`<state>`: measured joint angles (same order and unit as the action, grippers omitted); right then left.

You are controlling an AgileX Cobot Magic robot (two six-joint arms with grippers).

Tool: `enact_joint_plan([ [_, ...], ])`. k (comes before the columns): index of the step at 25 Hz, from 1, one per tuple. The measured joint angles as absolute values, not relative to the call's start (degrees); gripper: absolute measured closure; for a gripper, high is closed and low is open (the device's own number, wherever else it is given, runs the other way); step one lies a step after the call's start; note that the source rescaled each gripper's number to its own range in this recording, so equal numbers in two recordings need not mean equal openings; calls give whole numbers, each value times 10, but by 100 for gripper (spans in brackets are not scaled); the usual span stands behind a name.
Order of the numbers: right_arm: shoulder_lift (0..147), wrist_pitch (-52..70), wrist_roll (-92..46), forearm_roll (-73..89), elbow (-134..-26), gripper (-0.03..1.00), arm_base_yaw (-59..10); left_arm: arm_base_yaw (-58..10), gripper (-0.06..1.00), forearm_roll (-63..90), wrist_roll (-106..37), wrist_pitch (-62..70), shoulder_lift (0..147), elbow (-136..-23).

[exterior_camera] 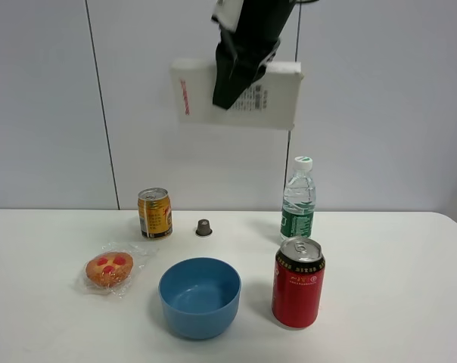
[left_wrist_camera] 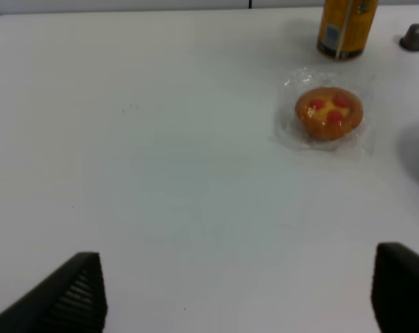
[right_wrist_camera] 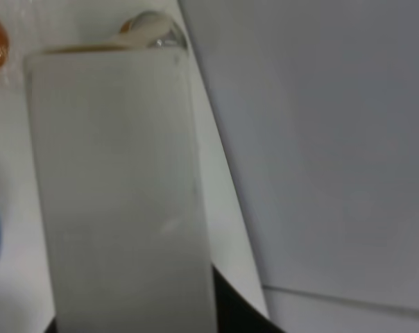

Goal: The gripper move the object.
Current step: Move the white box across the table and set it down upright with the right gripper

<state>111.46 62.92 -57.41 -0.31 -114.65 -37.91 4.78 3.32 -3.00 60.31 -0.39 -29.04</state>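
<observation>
My right gripper (exterior_camera: 230, 85) is shut on the long white box (exterior_camera: 278, 97) and holds it high in the air above the back of the table, lengthwise across the exterior view. The box has black print and a red logo at its left end. In the right wrist view the box (right_wrist_camera: 119, 194) fills the middle, and only a dark bit of a finger (right_wrist_camera: 237, 309) shows beside it. My left gripper (left_wrist_camera: 237, 291) is open and empty, high over bare table; the left arm is out of the exterior view.
On the white table (exterior_camera: 380, 265) stand a blue bowl (exterior_camera: 200, 296), a red can (exterior_camera: 297, 282), a gold can (exterior_camera: 154, 214), a water bottle (exterior_camera: 298, 199), a small grey cap (exterior_camera: 203, 227) and a wrapped pastry (exterior_camera: 109, 269). The pastry (left_wrist_camera: 329, 113) lies ahead of my left gripper.
</observation>
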Motion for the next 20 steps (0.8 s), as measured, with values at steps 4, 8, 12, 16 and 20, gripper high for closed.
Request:
enact_joint_plan([
  [4,1206,629,-677,-5,-1189,97,-379,48,-6,33,-30,603,-4,-290],
  [8,1264,592,-723,15,-1193,97,-379,48,-6,33,-30,603,-4,-290],
  [12,1307,534,-728,41,-1194,97,-379,48,-6,33,-30,603,-4,-290],
  [16,1341,497,-728,55,-1194,97,-379,48,-6,33,-30,603,-4,-290],
  [20,1367,477,-728,75,-1194,97,-379,48,-6,33,-30,603,-4,-290],
])
